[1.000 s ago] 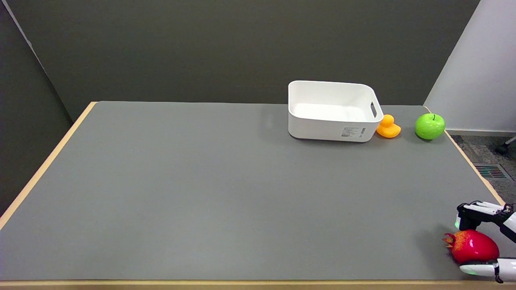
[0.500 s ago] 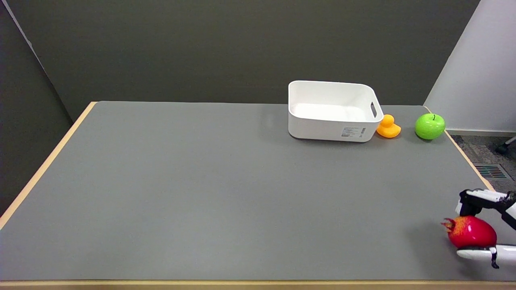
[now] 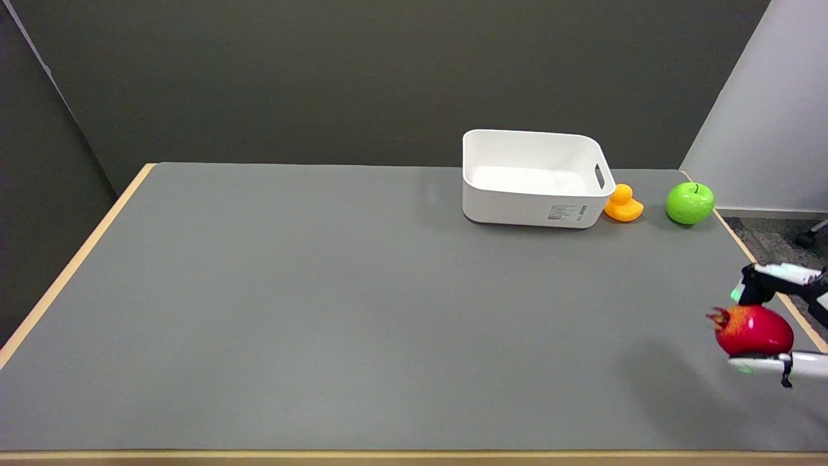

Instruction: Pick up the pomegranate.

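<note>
Pinching the pomegranate [image 3: 752, 329] between its fingers [image 3: 763, 279], the robot hand [image 3: 799, 323] holds it above the desk [image 3: 323, 310], well apart from the apple [image 3: 690, 202].

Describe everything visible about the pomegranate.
The pomegranate is round, glossy red, shading to orange-yellow near its spiky crown, which points toward the picture's left. It looks like smooth plastic. The right hand holds it between a finger above and another below, near the table's right edge. Its soft shadow lies apart on the grey surface, so it appears lifted.
</note>
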Controlling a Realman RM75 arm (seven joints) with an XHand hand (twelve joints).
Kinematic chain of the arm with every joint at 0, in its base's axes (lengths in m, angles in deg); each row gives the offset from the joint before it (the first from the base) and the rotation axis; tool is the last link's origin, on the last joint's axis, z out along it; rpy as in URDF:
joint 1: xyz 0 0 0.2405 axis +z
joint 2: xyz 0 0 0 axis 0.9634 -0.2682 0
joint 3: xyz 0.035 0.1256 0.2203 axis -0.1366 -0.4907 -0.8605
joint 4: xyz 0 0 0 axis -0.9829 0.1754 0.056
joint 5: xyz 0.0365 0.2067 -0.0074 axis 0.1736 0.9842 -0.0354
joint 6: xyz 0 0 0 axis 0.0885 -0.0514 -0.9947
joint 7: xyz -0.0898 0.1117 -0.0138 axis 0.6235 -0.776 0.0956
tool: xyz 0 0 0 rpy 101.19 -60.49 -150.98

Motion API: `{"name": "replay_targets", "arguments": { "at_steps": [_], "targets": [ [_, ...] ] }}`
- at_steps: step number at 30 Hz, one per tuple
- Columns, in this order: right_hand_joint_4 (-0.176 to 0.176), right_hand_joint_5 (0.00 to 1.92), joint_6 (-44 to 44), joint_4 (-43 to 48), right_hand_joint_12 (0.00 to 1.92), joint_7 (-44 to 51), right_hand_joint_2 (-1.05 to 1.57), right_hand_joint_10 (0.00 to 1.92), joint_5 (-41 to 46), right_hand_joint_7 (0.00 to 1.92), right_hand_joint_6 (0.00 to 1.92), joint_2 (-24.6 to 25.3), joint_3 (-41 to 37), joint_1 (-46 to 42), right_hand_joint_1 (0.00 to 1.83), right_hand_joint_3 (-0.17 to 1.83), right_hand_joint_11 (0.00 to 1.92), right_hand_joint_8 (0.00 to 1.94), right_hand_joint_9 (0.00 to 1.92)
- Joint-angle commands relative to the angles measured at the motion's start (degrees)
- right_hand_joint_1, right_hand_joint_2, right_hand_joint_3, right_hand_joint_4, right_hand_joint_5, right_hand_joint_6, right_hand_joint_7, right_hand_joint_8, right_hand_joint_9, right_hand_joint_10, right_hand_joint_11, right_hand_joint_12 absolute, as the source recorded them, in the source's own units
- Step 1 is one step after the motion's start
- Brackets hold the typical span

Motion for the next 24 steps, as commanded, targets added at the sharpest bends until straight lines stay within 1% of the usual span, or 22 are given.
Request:
{"name": "replay_targets", "arguments": {
  "at_steps": [1,4,9,12,16,18,21,23,24],
  "targets": [
    [-0.154,0.59,1.97,2.01,1.60,-0.44,1.13,1.46,12.18,0.84,1.54,-2.15,7.92,12.46,1.34,0.20,0.60,1.25,0.78],
    [-0.152,0.59,5.27,5.87,1.62,-0.44,1.11,1.48,16.06,0.84,1.52,-2.09,11.27,14.17,1.34,0.24,0.61,1.23,0.81],
    [-0.157,0.60,14.56,16.96,1.65,0.10,1.06,1.51,23.31,0.86,1.50,-1.28,17.12,14.26,1.35,0.31,0.60,1.22,0.82],
    [-0.161,0.61,20.13,22.82,1.67,0.20,1.04,1.51,25.38,0.87,1.49,-0.37,18.90,15.46,1.35,0.35,0.60,1.21,0.83],
    [-0.162,0.61,26.72,29.83,1.67,0.89,1.03,1.51,24.18,0.87,1.49,-0.94,20.48,17.57,1.35,0.37,0.60,1.21,0.83],
    [-0.168,0.64,30.44,33.12,1.68,1.37,1.00,1.45,22.62,0.90,1.52,-2.01,20.74,18.97,1.35,0.43,0.61,1.25,0.79],
    [-0.170,0.65,34.45,34.31,1.68,1.45,0.99,1.42,21.23,0.92,1.54,-3.30,21.94,21.68,1.35,0.45,0.62,1.26,0.77],
    [-0.159,0.64,35.71,32.69,1.64,1.48,1.05,1.44,20.02,0.90,1.56,-3.82,25.38,27.44,1.35,0.34,0.63,1.25,0.75],
    [-0.158,0.64,35.71,31.88,1.65,1.48,1.05,1.44,19.98,0.90,1.56,-3.91,26.58,29.01,1.35,0.34,0.63,1.25,0.75]
  ]
}}
